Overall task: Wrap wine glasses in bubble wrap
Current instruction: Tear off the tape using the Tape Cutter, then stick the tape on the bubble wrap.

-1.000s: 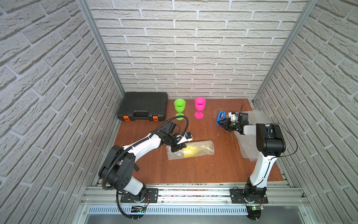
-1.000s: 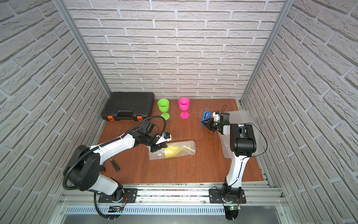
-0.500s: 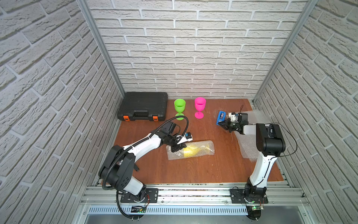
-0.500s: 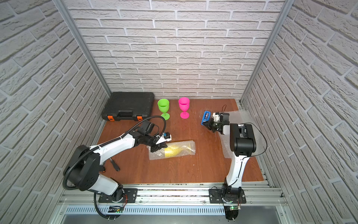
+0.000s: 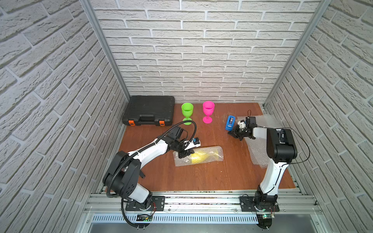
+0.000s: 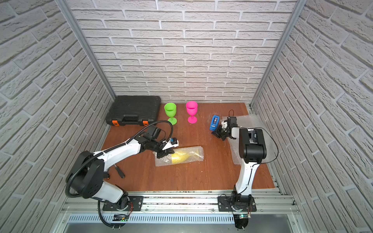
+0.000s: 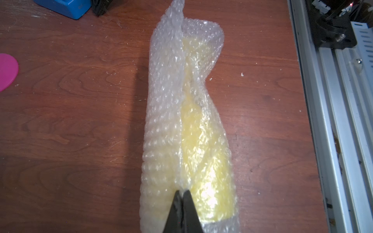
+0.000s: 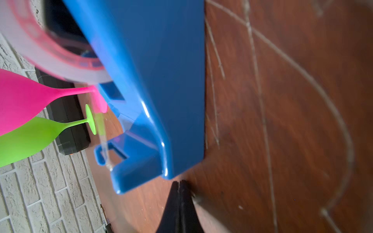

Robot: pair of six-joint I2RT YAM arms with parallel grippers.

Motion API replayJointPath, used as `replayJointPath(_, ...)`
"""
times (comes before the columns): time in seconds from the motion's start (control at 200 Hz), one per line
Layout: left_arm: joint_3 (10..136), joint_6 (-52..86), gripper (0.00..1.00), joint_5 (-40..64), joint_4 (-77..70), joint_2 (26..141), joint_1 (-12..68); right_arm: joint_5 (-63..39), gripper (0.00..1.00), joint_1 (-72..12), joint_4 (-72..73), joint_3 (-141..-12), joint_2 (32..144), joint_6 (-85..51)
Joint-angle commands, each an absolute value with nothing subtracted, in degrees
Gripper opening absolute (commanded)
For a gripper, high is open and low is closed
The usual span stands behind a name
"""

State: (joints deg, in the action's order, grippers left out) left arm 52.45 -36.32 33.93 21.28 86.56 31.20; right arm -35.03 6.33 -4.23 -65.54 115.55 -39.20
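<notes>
Both top views: yellow opaque plastic stemmed goblet [image 5: 203, 158] [image 6: 182, 158] on its side on the brown wooden table [image 5: 181, 177], rolled inside a clear, whitish small-bubbled sheet of bubble wrap [image 5: 219, 154]. Long axis across the table, from the left arm's side toward the right arm's. Left jaws down on the roll's end nearest that arm, closed. Right jaws well apart from the roll, farther back, just beside the blue plastic tape dispenser [image 5: 230, 122]. At the back, upright and bare: lime green goblet [image 5: 187, 110] and hot pink goblet [image 5: 208, 108]. Flat beneath the right arm: spare sheets [image 5: 259, 153] of the same film.

Left wrist view: left jaws shut tip to tip on the overlapping free edge of the bubble wrap [image 7: 165, 121], apparently nipping the film there. Bowl of the yellow goblet [image 7: 201, 145] nearest the tips, stem and foot pointing straight away along the jaws' line.

Right wrist view: right jaws closed tip to tip, nothing visible between them, just off a lower corner of the tape dispenser [image 8: 161, 80]. Clear tape strip [image 8: 104, 141] hanging at the cutter, off to one side of the tips, not touching.

Judgement: seam pinned by the nearer left arm; sealing probably next. Tape to be drawn by the right arm, then carried across toward the left arm's side to a seam parallel to the long axis.
</notes>
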Motion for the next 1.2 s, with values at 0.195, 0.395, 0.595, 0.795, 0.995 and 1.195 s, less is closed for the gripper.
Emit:
replayJointPath(0.195, 52.7, -36.7, 0.0, 33.5, 23.8, 87.8, 31.4, -31.1, 0.03, 5.3, -8.8, -63.4, 102.5, -34.7)
replayJointPath(0.395, 52.7, -36.6, 0.0, 33.5, 23.2, 87.8, 31.4, -29.5, 0.03, 3.2, -18.1, -63.6, 94.2, -29.1)
replayJointPath(0.595, 52.5, -36.5, 0.0, 33.4, 22.9, 87.5, 31.4, -27.8, 0.02, -1.0, -28.4, -63.6, 84.2, -27.2)
replayJointPath(0.795, 52.3, -36.4, 0.0, 33.4, 22.3, 87.6, 31.4, -24.0, 0.03, -9.3, -38.8, -64.8, 74.3, -27.8)
replayJointPath(0.995, 52.1, -36.1, 0.0, 33.3, 21.7, 87.6, 31.4, -21.5, 0.03, -20.0, -43.1, -64.9, 69.2, -32.5)
replayJointPath(1.195, 51.7, -36.0, 0.0, 33.4, 21.5, 87.3, 31.5, -18.6, 0.03, -32.6, -38.2, -62.9, 70.8, -39.1)
